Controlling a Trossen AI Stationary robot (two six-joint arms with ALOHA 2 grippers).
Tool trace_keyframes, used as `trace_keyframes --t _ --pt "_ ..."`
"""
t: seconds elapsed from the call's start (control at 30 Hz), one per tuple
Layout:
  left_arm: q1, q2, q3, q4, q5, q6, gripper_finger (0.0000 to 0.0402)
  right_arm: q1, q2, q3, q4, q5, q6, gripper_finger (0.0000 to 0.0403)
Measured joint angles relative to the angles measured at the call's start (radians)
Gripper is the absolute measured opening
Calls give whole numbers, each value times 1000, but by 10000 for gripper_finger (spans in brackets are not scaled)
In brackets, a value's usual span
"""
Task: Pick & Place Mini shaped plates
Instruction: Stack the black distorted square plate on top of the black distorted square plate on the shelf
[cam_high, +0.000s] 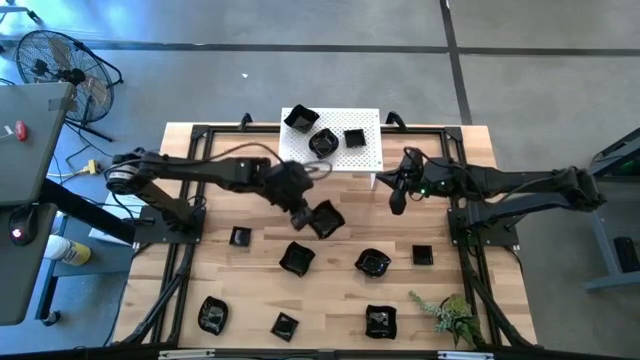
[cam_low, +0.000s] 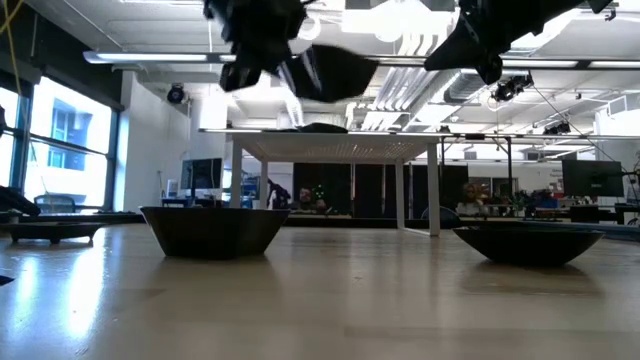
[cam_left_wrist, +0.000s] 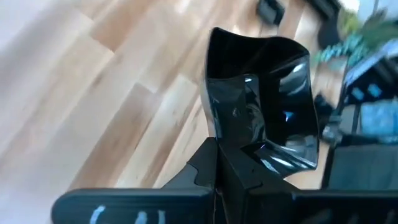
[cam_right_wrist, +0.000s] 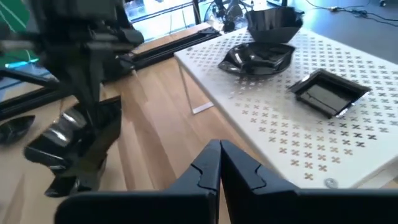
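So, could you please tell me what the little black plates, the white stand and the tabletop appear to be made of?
The plate held in the shut left gripper looks like thin glossy black plastic, going by its sharp highlights, though glazed ceramic is possible. The stand looks like white painted sheet metal, matte and punched with small crosses. The table looks like pale wood planks with visible grain and a light sheen.

Glossy black plate lifted, apparently tilted.

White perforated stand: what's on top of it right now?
Three black dishes sit on the white stand: one at its far-left corner, a wavy one in the middle, a flat square one to its right. Nothing covers the top. The space underneath looks empty.
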Motion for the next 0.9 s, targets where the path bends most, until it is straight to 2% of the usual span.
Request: trace_keyframes --t 0.17,0.33,0.57,0.63,0.9 --pt "67 -1 117 -86 -31 -79 1 -43 -22 0 -2 -54 -7 6" --pt "187 -45 174 -112 -46 -105 1 -75 -46 0 -15 -90 -50 2" --pt "453 -73 225 -192 -44 -102 1 -81 -51 0 -21 -91 -71 6" --pt "523 -64 230 -170 -32 -102 1 -81 -51 0 -21 -90 -77 5" --pt "689 4 230 -159 37 -23 1 -81 -51 0 -21 -82 -80 5"
